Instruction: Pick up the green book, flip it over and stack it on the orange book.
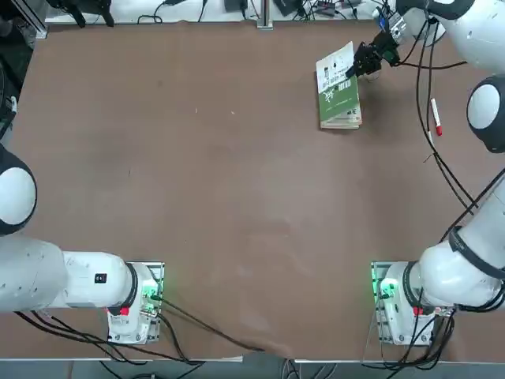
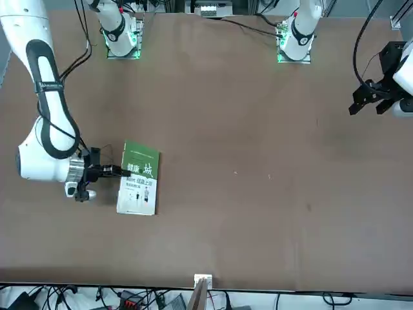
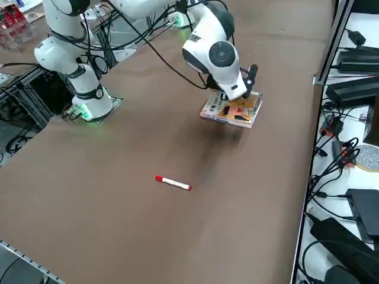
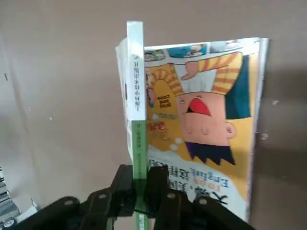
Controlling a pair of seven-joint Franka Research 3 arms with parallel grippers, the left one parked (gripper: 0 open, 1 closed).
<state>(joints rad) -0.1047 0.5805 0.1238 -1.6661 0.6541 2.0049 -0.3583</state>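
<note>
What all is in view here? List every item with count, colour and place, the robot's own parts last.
green book: one, green and white, on edge in the right gripper, over the orange book
orange book: one, orange with cartoon art, under the green book
marker: one, white with red ends, on the table
table: one, brown, under the books
cables: many, black, along the arms and past the table's edges
arms: two, white and black, at the table
right gripper: one, black, shut on the green book
</note>
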